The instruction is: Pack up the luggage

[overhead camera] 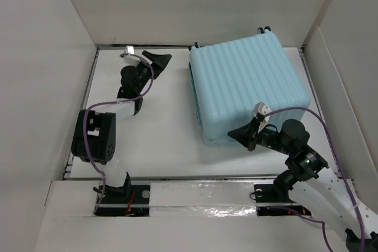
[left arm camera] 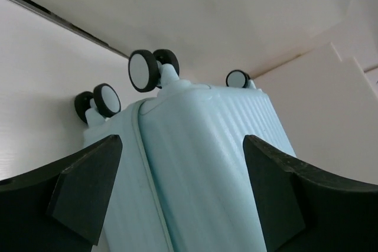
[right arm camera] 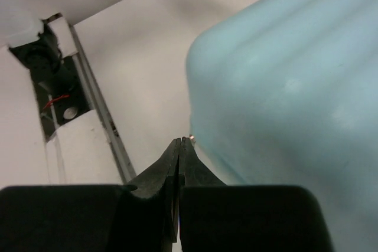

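Note:
The luggage (overhead camera: 248, 87) is a pale aqua ribbed hard-shell suitcase. It lies flat and closed at the back right of the table. In the left wrist view the luggage (left arm camera: 201, 163) shows its seam and black-and-white wheels (left arm camera: 143, 70). My left gripper (overhead camera: 149, 84) is open wide and empty, left of the suitcase and apart from it, and it also shows in the left wrist view (left arm camera: 183, 169). My right gripper (overhead camera: 231, 134) is shut at the suitcase's near left corner (right arm camera: 295, 75). A small metal piece (right arm camera: 192, 140) sits right beside its tips (right arm camera: 179, 143). I cannot tell whether it is pinched.
White walls enclose the table at the left, back and right. A metal rail (overhead camera: 201, 190) runs along the near edge and also shows in the right wrist view (right arm camera: 100, 116). The left arm's elbow (overhead camera: 94, 137) stands at the near left. Bare white tabletop (overhead camera: 159, 140) lies between the arms.

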Robot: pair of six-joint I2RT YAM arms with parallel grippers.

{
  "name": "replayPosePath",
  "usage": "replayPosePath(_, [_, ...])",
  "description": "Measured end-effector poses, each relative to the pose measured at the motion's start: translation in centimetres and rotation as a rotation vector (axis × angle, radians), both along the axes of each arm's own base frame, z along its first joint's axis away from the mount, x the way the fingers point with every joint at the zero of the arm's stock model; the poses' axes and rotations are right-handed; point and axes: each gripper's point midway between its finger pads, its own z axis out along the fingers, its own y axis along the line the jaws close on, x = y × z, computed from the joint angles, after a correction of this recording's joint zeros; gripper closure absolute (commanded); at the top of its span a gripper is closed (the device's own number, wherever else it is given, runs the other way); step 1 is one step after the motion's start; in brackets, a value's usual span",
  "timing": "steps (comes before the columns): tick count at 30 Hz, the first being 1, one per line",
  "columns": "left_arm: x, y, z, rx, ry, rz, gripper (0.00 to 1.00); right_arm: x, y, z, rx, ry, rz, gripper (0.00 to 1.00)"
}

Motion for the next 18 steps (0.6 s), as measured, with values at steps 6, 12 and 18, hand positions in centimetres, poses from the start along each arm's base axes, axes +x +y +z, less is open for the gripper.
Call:
replayPosePath(6, [3.9, -5.7, -2.2, 0.050, 0.060, -0.182, 0.05, -3.1, 0.1, -4.0, -0.023, 0.115, 0.035, 1.00])
replayPosePath(12, [8.0, -9.1, -4.5, 0.041, 0.099, -0.292, 0.01, -3.2, 0.4, -5.7, -0.065, 0.171, 0.008, 0.89])
replayPosePath(18, [10.3, -11.4, -5.1, 0.011, 0.119, -0.349, 0.01, -2.6, 1.0, -7.0, -0.102, 0.216, 0.001, 0.49])
